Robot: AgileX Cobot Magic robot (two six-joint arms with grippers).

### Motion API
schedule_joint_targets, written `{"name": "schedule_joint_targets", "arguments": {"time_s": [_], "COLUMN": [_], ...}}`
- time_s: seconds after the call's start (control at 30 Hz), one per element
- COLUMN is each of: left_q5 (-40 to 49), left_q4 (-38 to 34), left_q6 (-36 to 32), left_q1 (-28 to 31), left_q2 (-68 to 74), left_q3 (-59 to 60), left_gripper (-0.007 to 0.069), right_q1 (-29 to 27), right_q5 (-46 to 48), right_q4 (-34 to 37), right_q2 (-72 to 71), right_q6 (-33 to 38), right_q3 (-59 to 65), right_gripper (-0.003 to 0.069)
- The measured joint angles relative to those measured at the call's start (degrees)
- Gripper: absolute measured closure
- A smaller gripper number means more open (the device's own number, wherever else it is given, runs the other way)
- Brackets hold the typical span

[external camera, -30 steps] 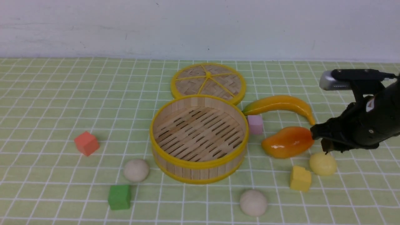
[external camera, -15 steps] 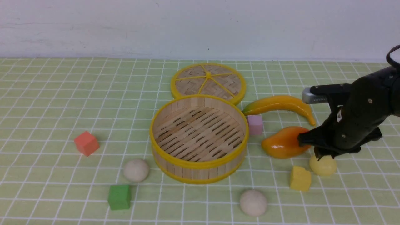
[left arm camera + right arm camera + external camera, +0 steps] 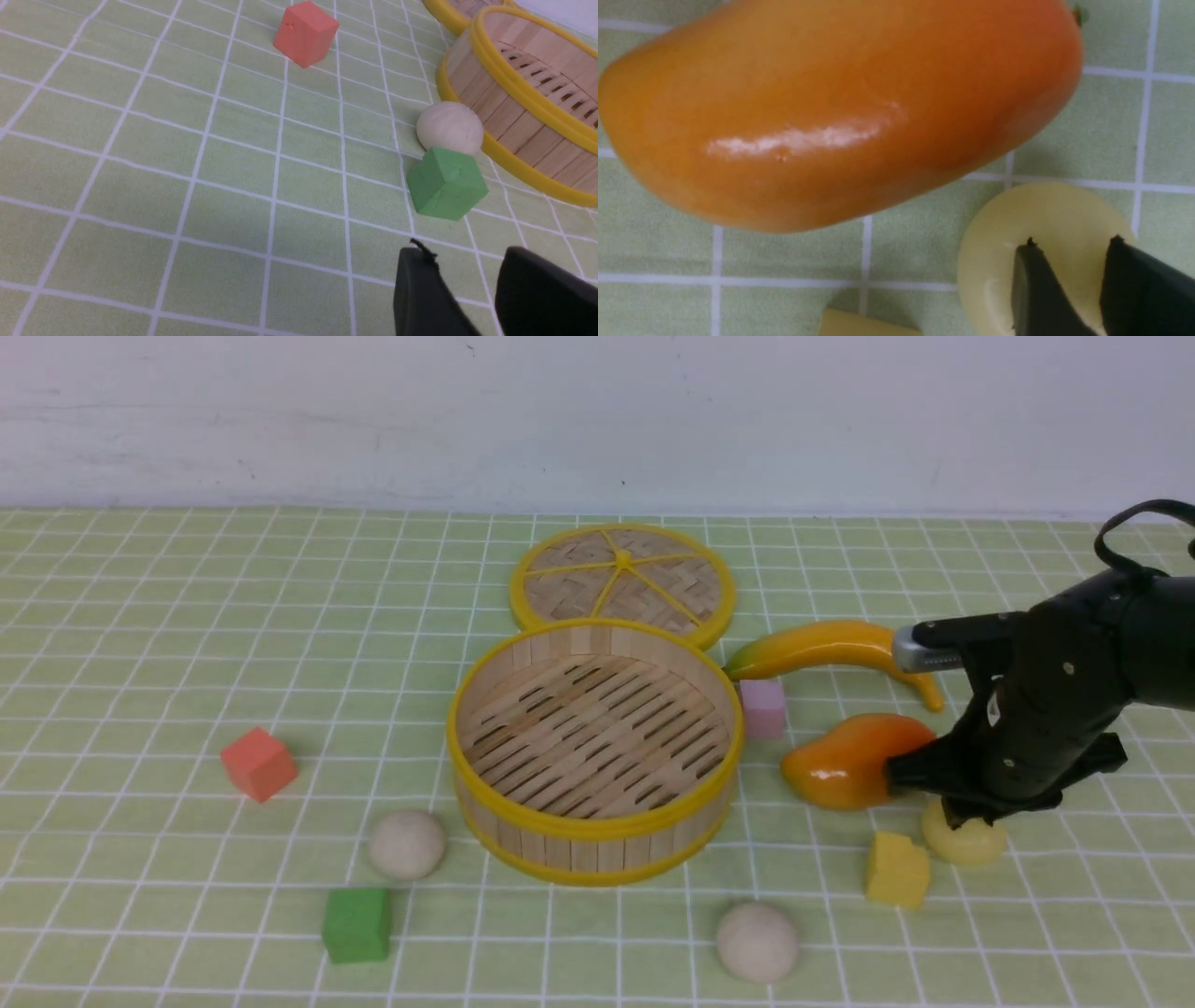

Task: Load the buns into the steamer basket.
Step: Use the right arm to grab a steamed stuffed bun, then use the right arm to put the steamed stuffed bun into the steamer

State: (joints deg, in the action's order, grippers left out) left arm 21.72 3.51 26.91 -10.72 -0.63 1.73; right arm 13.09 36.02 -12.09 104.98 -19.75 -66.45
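The steamer basket [image 3: 595,829] stands empty mid-table; it also shows in the left wrist view [image 3: 509,116]. One beige bun [image 3: 407,845] lies at its front left, also seen in the left wrist view [image 3: 449,127]. A second beige bun [image 3: 757,942] lies near the front edge. The pale yellow bun [image 3: 976,845] lies at the right. My right gripper [image 3: 962,817] hangs just over it, jaws a little apart above its top [image 3: 1071,242], the bun [image 3: 1008,224] wider than the gap. My left gripper [image 3: 465,252] is slightly open and empty, out of the front view.
An orange mango [image 3: 854,761] lies right beside the yellow bun, and a yellow cube [image 3: 897,869] at its front left. A banana [image 3: 836,649], pink block [image 3: 763,707] and the woven lid [image 3: 623,581] lie behind. A green cube [image 3: 356,924] and red cube [image 3: 259,763] lie at the left.
My right arm has come down to directly over the yellow bun. Nothing else has moved.
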Motion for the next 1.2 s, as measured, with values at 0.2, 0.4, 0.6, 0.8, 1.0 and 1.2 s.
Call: {"name": "schedule_joint_targets", "arguments": {"time_s": [0.2, 0.4, 0.6, 0.8, 1.0, 1.2], "left_q5": [0.0, 0.0, 0.0, 0.0, 0.0, 0.0], "left_q4": [0.0, 0.0, 0.0, 0.0, 0.0, 0.0], "left_q6": [0.0, 0.0, 0.0, 0.0, 0.0, 0.0], "left_q1": [0.0, 0.0, 0.0, 0.0, 0.0, 0.0], "left_q2": [0.0, 0.0, 0.0, 0.0, 0.0, 0.0], "left_q3": [0.0, 0.0, 0.0, 0.0, 0.0, 0.0], "left_gripper": [0.0386, 0.0386, 0.0386, 0.0386, 0.0386, 0.0386], "right_q1": [0.0, 0.0, 0.0, 0.0, 0.0, 0.0], "right_q5": [-0.1, 1.2, 3.6, 5.7, 6.7, 7.2], "right_q4": [0.1, 0.2, 0.5, 1.3, 4.4, 16.6], "right_q2": [0.1, 0.0, -3.4, -10.3, -15.3, -16.0], "right_q6": [0.0, 0.3, 1.7, 1.9, 3.0, 11.0], "right_q3": [-0.2, -0.2, -0.2, -0.7, -3.2, -7.1], "right_gripper": [0.061, 0.0659, 0.0659, 0.0659, 0.0659, 0.0659]}}
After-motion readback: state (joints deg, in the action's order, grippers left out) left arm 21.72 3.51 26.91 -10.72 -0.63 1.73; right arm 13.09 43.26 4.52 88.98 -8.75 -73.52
